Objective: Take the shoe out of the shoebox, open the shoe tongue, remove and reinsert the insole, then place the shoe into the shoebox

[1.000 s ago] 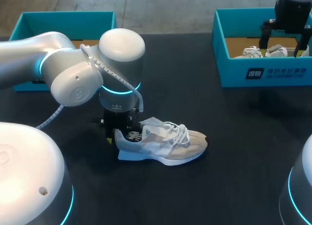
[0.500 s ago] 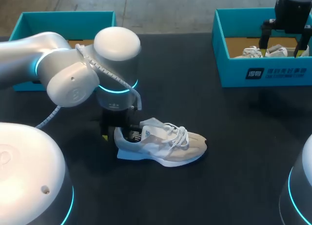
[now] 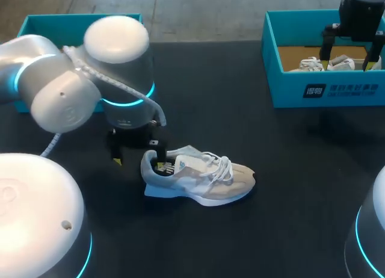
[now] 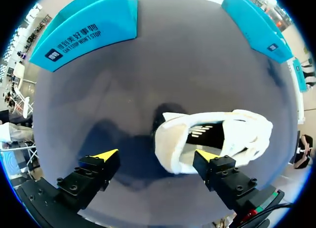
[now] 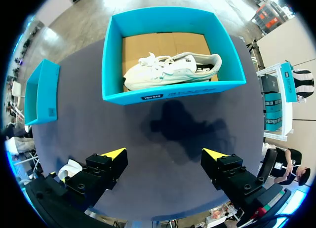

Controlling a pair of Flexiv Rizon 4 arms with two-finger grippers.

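Just at the heel of the shoe (image 3: 201,179), the left gripper (image 3: 137,163) hangs spread.

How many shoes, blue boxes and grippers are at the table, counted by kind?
Shoes: 2 (loose shoe, boxed shoe)
Blue boxes: 2 (left box, right box)
Grippers: 2 (left gripper, right gripper)
Total: 6

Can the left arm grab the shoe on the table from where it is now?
Probably yes: the left gripper hangs open right at the heel of the shoe, with nothing between them.
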